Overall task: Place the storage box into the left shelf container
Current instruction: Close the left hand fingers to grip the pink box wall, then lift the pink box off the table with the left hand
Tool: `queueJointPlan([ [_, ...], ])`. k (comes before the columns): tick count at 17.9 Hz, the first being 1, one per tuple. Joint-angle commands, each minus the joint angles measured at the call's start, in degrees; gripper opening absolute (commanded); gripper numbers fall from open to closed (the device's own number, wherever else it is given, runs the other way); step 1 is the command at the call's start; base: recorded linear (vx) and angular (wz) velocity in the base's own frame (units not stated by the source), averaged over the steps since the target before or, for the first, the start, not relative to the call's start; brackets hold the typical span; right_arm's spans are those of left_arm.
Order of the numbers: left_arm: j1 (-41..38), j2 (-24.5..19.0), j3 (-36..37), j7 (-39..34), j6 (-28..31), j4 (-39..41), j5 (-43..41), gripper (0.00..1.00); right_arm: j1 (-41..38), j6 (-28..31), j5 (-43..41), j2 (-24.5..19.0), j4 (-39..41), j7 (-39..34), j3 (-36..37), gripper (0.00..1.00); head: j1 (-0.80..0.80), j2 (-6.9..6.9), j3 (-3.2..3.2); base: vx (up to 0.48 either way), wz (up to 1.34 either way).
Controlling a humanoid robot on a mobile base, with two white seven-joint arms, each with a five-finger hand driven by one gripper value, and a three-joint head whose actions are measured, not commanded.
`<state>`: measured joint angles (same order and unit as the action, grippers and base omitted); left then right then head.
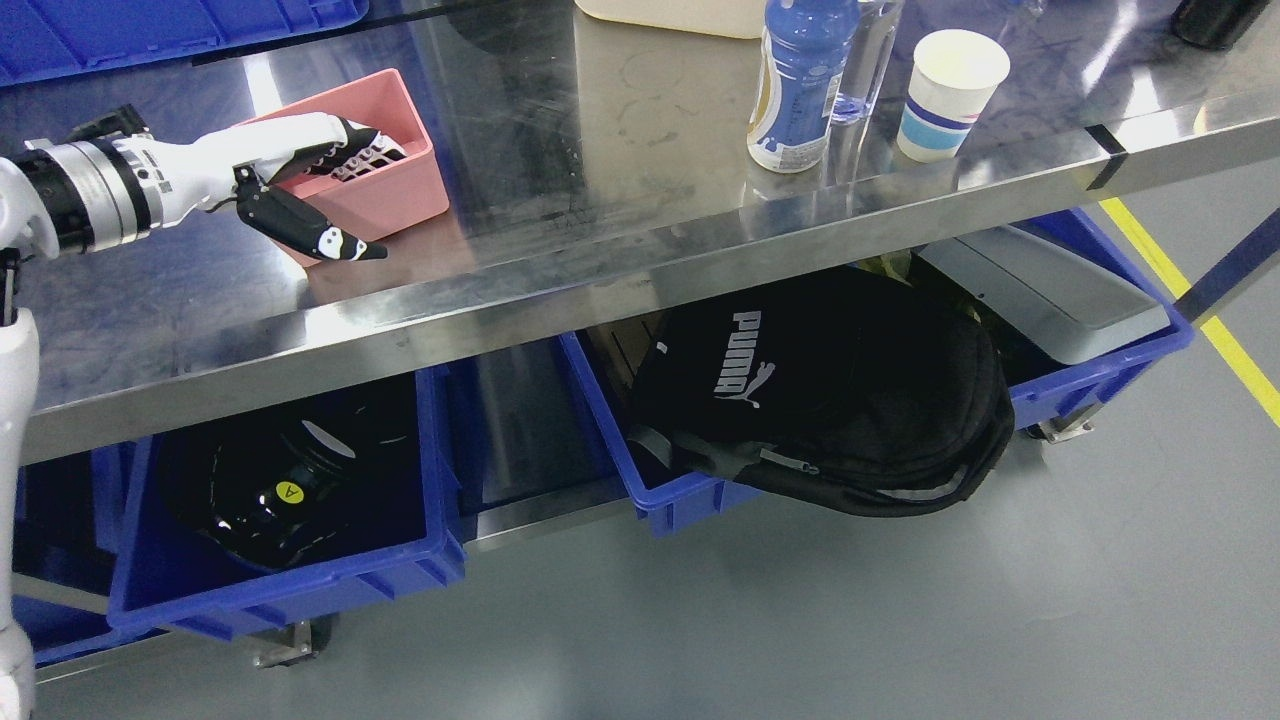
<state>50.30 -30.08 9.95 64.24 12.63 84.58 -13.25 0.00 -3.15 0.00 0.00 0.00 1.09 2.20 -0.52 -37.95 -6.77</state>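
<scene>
The left hand [300, 185] clasps the near-left wall of the pink storage box [385, 175], fingers [355, 150] curled inside and thumb pressed outside, near the table's [600, 200] left end, set back from its front edge. The step in hand appears to be the grasp; next comes a lift clear over the front edge, down to the left blue shelf container [290, 575] below. The box sits upright, mouth up, long axis running roughly along the front edge, left to right.

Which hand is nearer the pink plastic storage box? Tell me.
Left. The left hand grips the pink plastic storage box, fingers inside it and thumb outside its near wall. The right hand is out of view.
</scene>
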Motion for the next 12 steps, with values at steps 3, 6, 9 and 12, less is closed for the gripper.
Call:
queueJointPlan([
  [3,-1.34,7.92,-11.08,5.37,-5.77,-2.57,-0.20,0.00,1.05,-0.01,0.00,1.00,1.00,-0.03,0.00,0.99,0.00,0.00,0.00,0.001,0.03],
  [6,-1.25,10.11,-13.63,5.90,-6.04,-2.49,-0.20,0.00,1.05,-0.01,0.00,1.00,1.00,-0.03,0.00,0.99,0.00,0.00,0.00,0.001,0.03],
  [9,0.76,10.30,-17.06,5.99,-6.65,-2.40,-0.20,0.00,1.05,-0.01,0.00,1.00,1.00,-0.03,0.00,0.99,0.00,0.00,0.00,0.002,0.05],
  [12,0.68,10.30,-19.79,5.64,-11.39,-1.70,-0.29,0.00,1.05,-0.01,0.00,1.00,1.00,-0.03,0.00,0.99,0.00,0.00,0.00,0.001,0.01],
])
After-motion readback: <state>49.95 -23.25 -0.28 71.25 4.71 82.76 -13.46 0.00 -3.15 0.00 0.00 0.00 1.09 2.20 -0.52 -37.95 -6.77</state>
